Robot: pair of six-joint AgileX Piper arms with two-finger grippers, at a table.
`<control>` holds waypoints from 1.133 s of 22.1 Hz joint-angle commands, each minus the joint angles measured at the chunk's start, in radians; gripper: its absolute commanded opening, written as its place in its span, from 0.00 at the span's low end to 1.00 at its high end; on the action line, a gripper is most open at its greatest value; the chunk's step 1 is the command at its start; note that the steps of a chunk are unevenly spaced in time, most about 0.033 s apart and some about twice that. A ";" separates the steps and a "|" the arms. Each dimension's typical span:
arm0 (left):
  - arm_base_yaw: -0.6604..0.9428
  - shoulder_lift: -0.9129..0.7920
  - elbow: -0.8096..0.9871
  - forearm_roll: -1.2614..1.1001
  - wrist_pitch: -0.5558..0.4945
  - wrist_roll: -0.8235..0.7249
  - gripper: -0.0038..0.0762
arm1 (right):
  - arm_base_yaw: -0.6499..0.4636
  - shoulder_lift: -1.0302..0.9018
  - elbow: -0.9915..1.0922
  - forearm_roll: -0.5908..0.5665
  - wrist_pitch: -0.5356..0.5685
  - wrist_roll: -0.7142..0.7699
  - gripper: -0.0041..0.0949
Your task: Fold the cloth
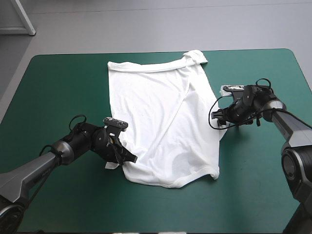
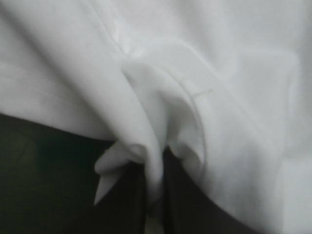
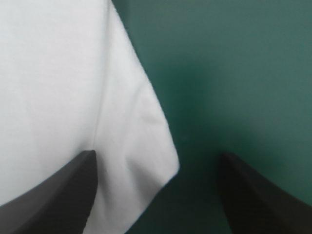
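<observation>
high view: the t-shirt (image 1: pixel 161 122) lies spread flat mid-tabletop (image 1: pixel 63 87). left hand (image 1: pixel 127 157) is pinched on its near left edge, cloth bunched between the black fingers. right hand (image 1: pixel 222 118) stands open at the right edge, a corner between its fingers. looks like the grasping step. next, i'd say, the right hand must close before any lift and fold.

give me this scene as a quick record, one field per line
cloth: T-shirt, white, spread flat with some creases
surface: table, teal-green cover
left gripper: at the T-shirt's near left edge, jaws shut on a bunched fold of it
right gripper: at the T-shirt's right edge, jaws open, a corner of cloth between them
</observation>
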 commanded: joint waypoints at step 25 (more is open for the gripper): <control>-0.031 -0.282 -1.033 0.494 0.507 -0.102 0.04 | 0.031 -0.609 -0.562 0.036 0.135 0.046 0.02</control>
